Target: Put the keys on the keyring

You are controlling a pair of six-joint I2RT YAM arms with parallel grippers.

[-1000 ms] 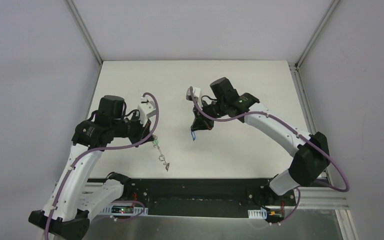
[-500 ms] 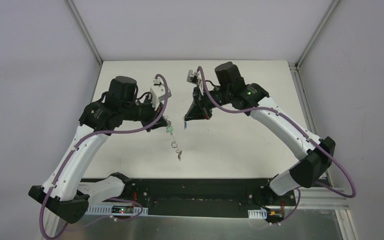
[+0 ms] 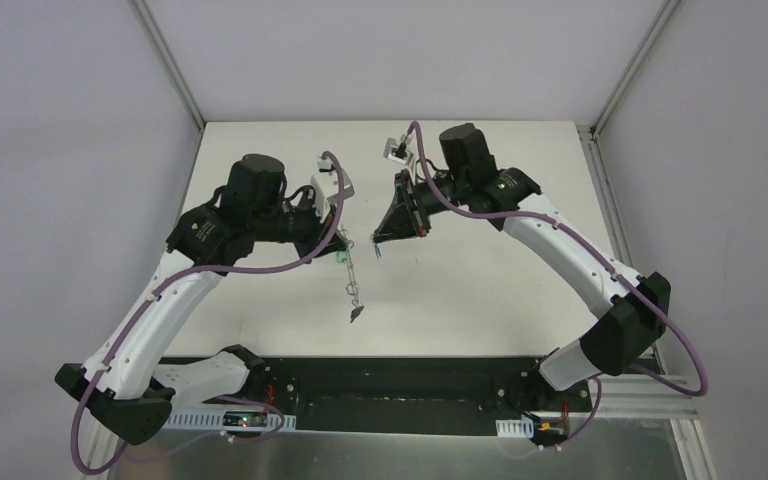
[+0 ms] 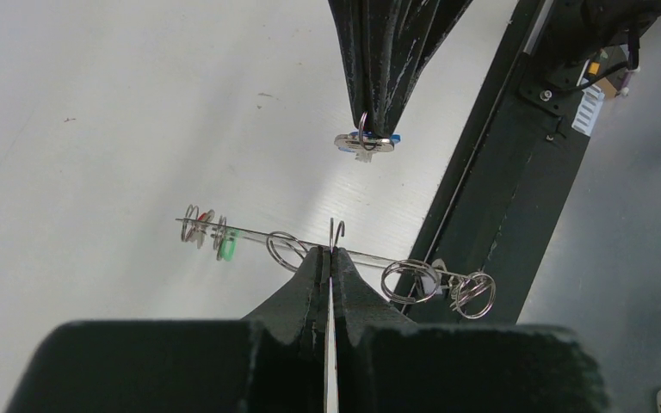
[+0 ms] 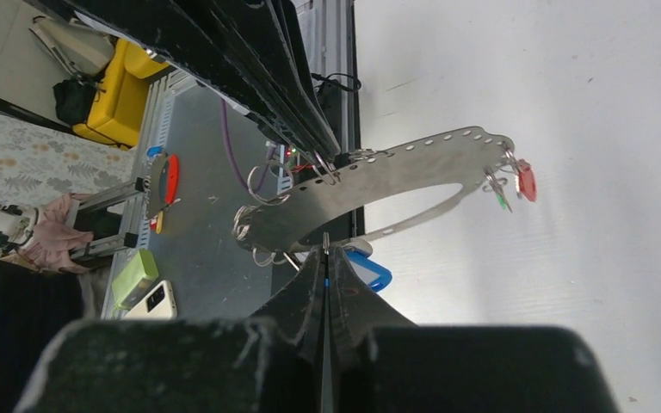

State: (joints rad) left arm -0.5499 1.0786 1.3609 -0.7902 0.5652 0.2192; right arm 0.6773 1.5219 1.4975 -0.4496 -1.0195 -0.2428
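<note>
Two robot arms are seen from above, held over a white table [image 3: 480, 290], with their tips close together near its middle. The left gripper [image 3: 346, 246] is pressed together on the keyring [image 4: 250, 237], which is pinched at its rim and hangs from the fingers, clear of the table.

From the left wrist camera the ring is seen edge-on as a thin, slightly tilted line. Several small wire loops [image 4: 409, 280] are threaded on it, and a red tag [image 4: 200, 225] and a green tag [image 4: 228, 245] are hung near one end. From the right wrist camera the same ring is shown as a broad, flat grey arc pierced by a row of small holes.

The right gripper [image 4: 375, 129] is likewise closed. A small silver key [image 4: 363, 144] with a blue tag [image 5: 368, 268] is pinched at its tip. This key is held in the air near the keyring, close to the spot gripped by the left fingers, and a gap between the two is seen from the left wrist camera. A black rail [image 3: 400, 375] is seen along the table's near edge.
</note>
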